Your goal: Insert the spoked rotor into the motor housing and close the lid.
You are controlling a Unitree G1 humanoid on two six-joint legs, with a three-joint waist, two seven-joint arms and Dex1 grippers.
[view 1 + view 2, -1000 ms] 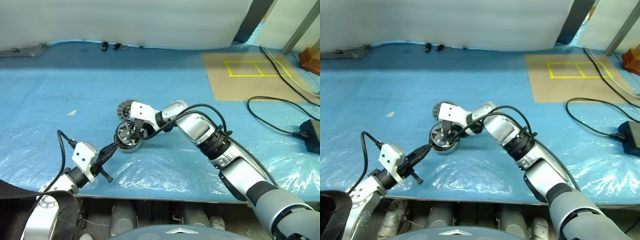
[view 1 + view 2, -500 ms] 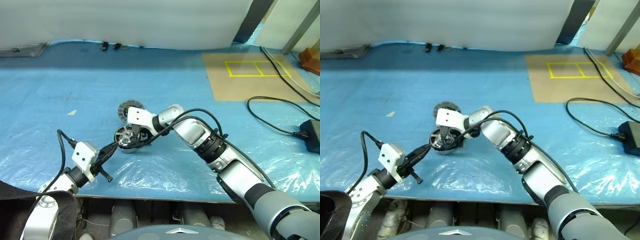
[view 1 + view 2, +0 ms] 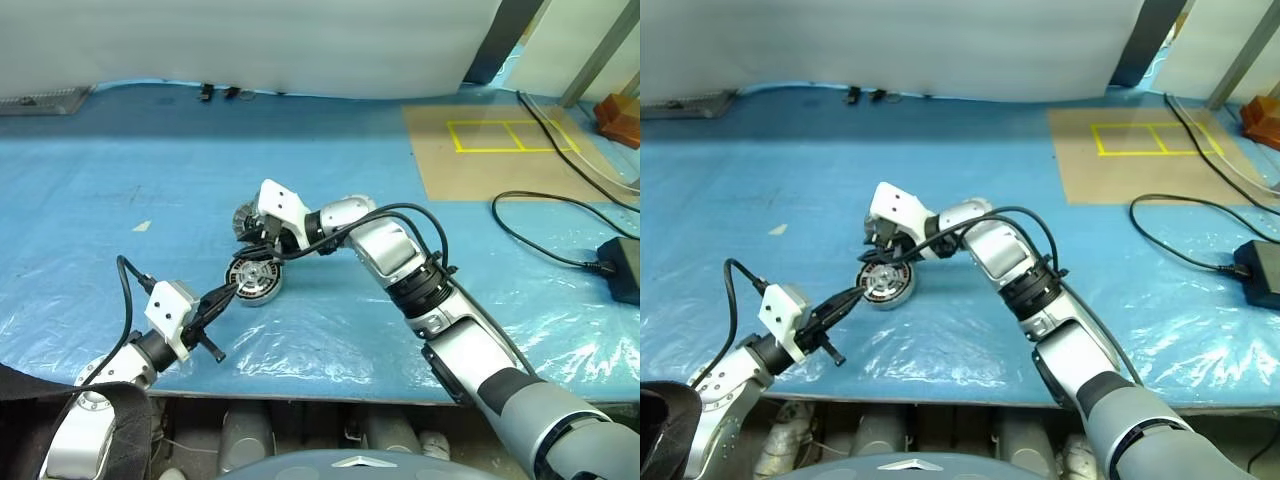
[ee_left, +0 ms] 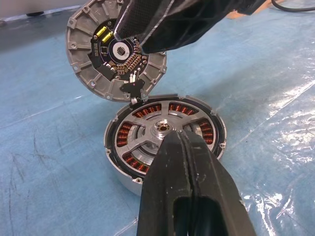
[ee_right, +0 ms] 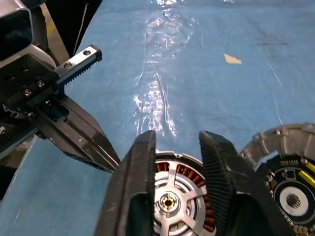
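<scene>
Left wrist view: the left gripper (image 4: 179, 140), fingers pressed together, touches the near rim of the motor housing (image 4: 165, 140), where the spoked rotor (image 4: 162, 129) sits. Above the housing hovers the right gripper (image 5: 177, 162), fingers narrowly parted and empty; just beyond lies the lid (image 4: 115, 51), slotted face up.

I'm seeing the shallow round silver-grey metal motor housing (image 4: 122, 173) sitting on the blue plastic-covered table (image 3: 100, 200), near its front edge and left of centre. The dark-rimmed, silver spoked rotor (image 4: 162, 129) is lying inside it. The flat round grey slotted lid (image 4: 88, 64) is lying just behind the housing. My left gripper (image 3: 232, 288) is reaching the housing's near-left rim, and my right gripper (image 5: 177, 140) is hovering above it. Far right, a brown cardboard sheet (image 3: 500, 150) is lying behind a black cable (image 3: 550, 240).
</scene>
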